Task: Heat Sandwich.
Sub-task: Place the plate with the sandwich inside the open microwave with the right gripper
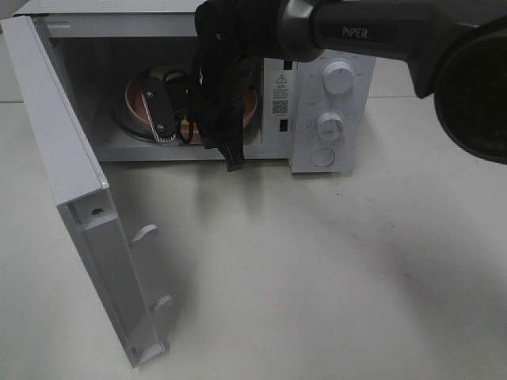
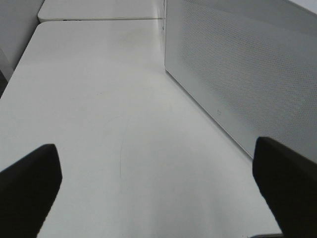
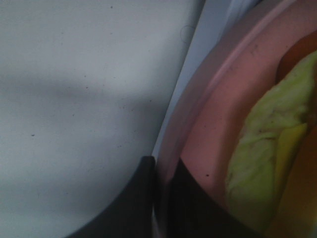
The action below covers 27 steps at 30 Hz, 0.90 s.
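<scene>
Fingers (image 3: 131, 208) of the right gripper (image 3: 159, 166): drawn narrow, one on each side of the rim of the pink plate (image 3: 213, 114), pinching it.
Left gripper (image 2: 158, 183): jaws spread wide, holding nothing, poised above bare desk beside the microwave's perforated side wall.
Desk (image 1: 333, 269): white, plain top.
Microwave (image 1: 356, 111): white, standing at the desk's far edge, cavity exposed.
Door (image 1: 67, 174): swung out toward the desk's near-left corner, with two latch hooks on its inner face.
Right arm (image 1: 364, 32): dark, marked PIPER, reaching from the right across the control panel into the cavity.
Pink plate: round, on the cavity floor, partly hidden by the arm.
Sandwich (image 3: 257, 163): pale yellow, layered, lying on the plate inside the microwave, set in from the pinched rim.
Dials (image 1: 339, 77): two, white, one above the other on the panel, with a round button beneath.
</scene>
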Available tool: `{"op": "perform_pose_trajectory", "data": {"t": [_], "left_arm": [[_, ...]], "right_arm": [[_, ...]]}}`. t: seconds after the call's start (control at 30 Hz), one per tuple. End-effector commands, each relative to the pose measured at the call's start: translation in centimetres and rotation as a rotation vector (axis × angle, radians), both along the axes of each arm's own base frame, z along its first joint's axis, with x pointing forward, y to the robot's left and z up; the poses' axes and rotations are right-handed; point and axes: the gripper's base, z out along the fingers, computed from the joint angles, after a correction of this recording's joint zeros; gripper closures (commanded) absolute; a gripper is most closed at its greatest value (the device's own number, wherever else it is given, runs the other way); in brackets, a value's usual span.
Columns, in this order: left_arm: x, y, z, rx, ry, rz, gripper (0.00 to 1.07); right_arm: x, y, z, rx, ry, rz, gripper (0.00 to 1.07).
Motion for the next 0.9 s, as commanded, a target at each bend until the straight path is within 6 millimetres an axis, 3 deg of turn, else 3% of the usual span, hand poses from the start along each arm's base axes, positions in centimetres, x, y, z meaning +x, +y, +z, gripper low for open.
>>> {"op": "perform_pose_trajectory", "data": {"t": [0.03,0.33,0.5,0.63,0.7,0.73,0.83,0.9], "left_arm": [[-0.38,0.00,-0.08,0.000,-0.026,0.001,0.05],[-0.38,0.00,-0.08,0.000,-0.026,0.001,0.05],[-0.38,0.00,-0.08,0.000,-0.026,0.001,0.05],[-0.38,0.00,-0.08,0.000,-0.026,0.001,0.05],[-0.38,0.00,-0.08,0.000,-0.026,0.001,0.05],[-0.38,0.00,-0.08,0.000,-0.026,0.001,0.05],[-0.38,0.00,-0.08,0.000,-0.026,0.001,0.05],[-0.38,0.00,-0.08,0.000,-0.026,0.001,0.05]], "right_arm": [[0.64,0.32,0.85,0.028,-0.051,0.006,1.04],[1.04,0.75,0.51,0.056,-0.064,0.000,1.02],[1.05,0.75,0.52,0.089,-0.051,-0.068,0.94],[1.09,0.72,0.53,0.106,-0.047,-0.111,0.80],[1.09,0.71,0.53,0.116,-0.043,-0.132,0.63],[1.09,0.71,0.53,0.116,-0.043,-0.132,0.63],[1.10,0.73,0.54,0.141,-0.035,-0.179,0.43],[1.12,0.74,0.55,0.149,-0.033,-0.193,0.38]]}}
